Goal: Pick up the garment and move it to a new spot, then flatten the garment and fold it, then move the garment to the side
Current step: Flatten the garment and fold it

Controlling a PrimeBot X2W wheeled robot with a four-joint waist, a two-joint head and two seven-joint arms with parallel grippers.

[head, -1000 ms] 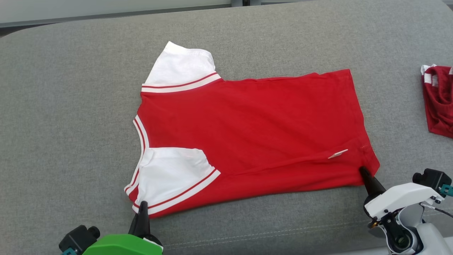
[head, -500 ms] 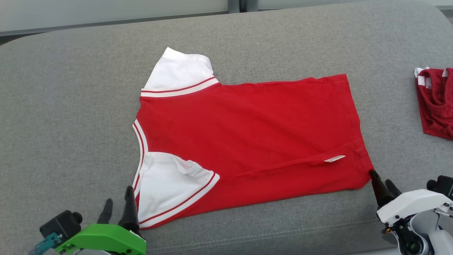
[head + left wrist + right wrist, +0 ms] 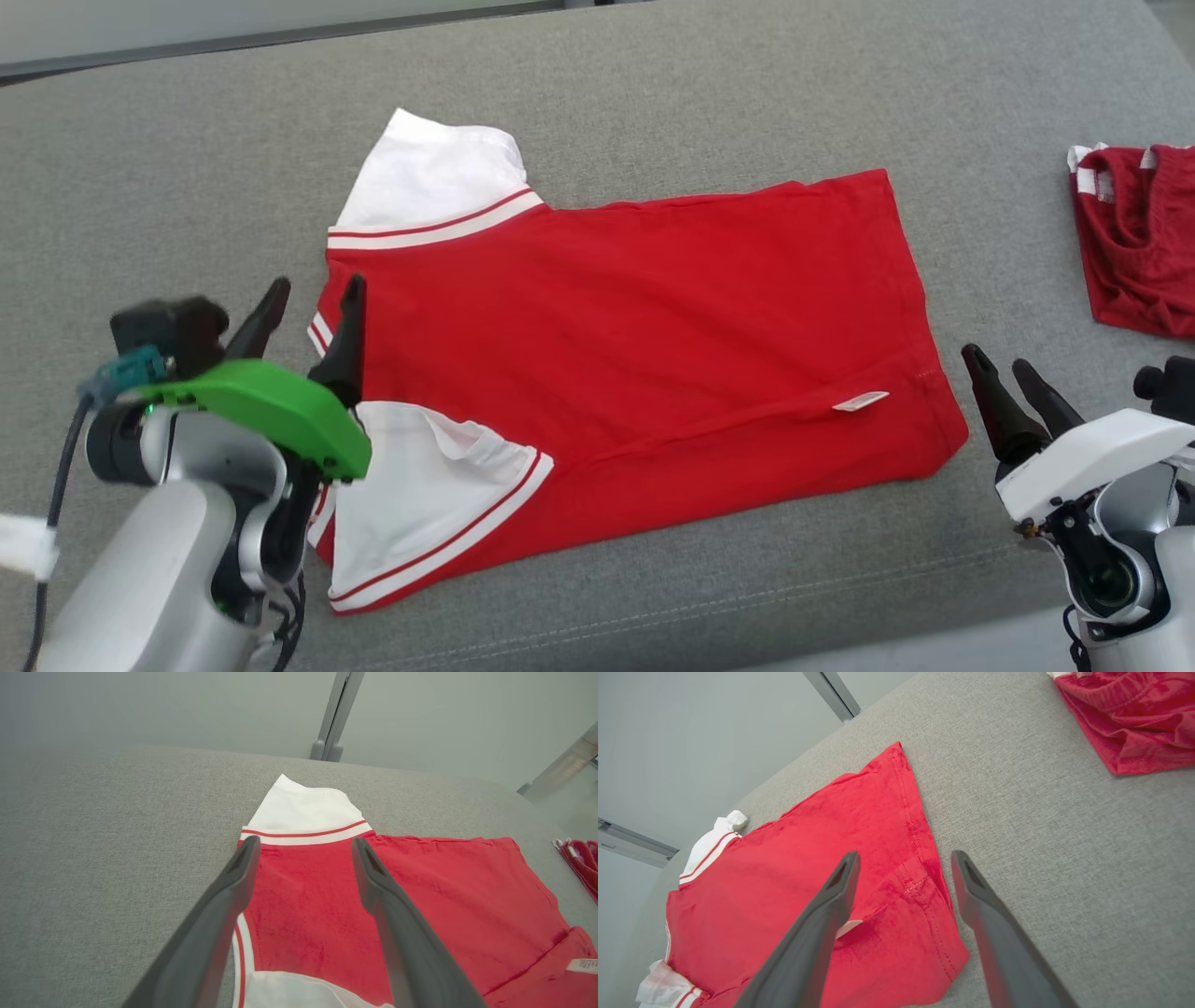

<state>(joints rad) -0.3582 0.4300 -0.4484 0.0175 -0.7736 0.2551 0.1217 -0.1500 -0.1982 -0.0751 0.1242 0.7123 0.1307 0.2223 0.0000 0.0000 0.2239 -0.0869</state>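
Red garment [image 3: 635, 345] lies spread across the middle of my head frame on the grey cushion [image 3: 653, 75]. One white sleeve is at upper left, the other at lower left, and the hem faces frame right with a small white tag [image 3: 860, 401] near its lower corner. My left gripper [image 3: 317, 282] sits at centre left, fingers apart and empty, tips over the collar edge. My right gripper [image 3: 995, 359], lower right, is spread wide and holds nothing, just beside the hem corner. A second red cloth [image 3: 1134, 252] lies at the right edge, well apart.
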